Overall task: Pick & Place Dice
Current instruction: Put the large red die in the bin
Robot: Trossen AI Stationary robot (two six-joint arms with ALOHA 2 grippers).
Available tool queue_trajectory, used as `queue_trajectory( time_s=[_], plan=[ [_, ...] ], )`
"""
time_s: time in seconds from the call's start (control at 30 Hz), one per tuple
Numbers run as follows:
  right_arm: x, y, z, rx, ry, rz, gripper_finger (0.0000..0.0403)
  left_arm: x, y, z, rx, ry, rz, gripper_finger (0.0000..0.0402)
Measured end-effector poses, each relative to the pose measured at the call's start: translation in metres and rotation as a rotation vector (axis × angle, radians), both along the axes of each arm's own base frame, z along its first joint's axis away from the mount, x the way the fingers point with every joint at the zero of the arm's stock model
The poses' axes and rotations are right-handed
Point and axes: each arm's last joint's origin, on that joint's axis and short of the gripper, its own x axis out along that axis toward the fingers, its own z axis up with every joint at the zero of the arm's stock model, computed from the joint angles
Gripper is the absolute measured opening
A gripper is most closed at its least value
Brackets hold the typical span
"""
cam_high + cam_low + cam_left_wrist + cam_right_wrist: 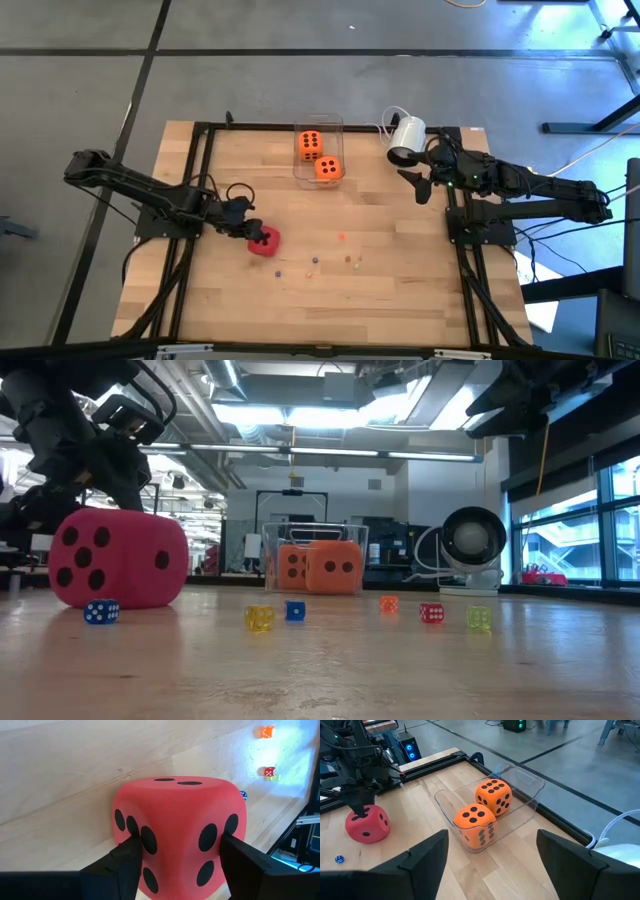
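The red die is held just above the wooden table, left of its middle. My left gripper stands over it, shut on it. Two orange dice lie in the clear plastic container by the far edge. Several tiny coloured dice are scattered on the table to the right of the red die. My right gripper hangs open above the table's far right part, to the right of the container, touching nothing. My left gripper pinches the red die between its two fingers, one fingertip on one side face and the other on the adjoining side face. The fingers come slanting down from the table's left. The die's underside is a little above the table.
A white round device with a cable stands at the far right corner near my right arm. Black frame rails run along the table's left, right and far sides. Bare wood lies toward the near edge.
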Motion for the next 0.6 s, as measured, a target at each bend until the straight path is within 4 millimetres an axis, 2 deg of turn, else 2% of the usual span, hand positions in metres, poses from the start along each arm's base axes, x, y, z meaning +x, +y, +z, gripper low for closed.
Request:
queue_trajectory(
  time_s=[0.17, 0.47, 0.6],
  plan=[
    [0.000, 0.000, 0.000, 0.000, 0.000, 0.000, 0.0302, -0.003, 0.001, 0.008, 0.016, -0.068, 0.003, 0.0213],
    [0.000, 0.000, 0.000, 0.000, 0.000, 0.000, 0.0302, 0.000, 0.006, 0.034, 0.058, -0.324, 0.048, 0.0212],
    [0.000, 0.000, 0.000, 0.000, 0.000, 0.000, 0.0302, -0.001, 0.009, 0.037, 0.072, -0.349, 0.071, 0.0207]
  ],
)
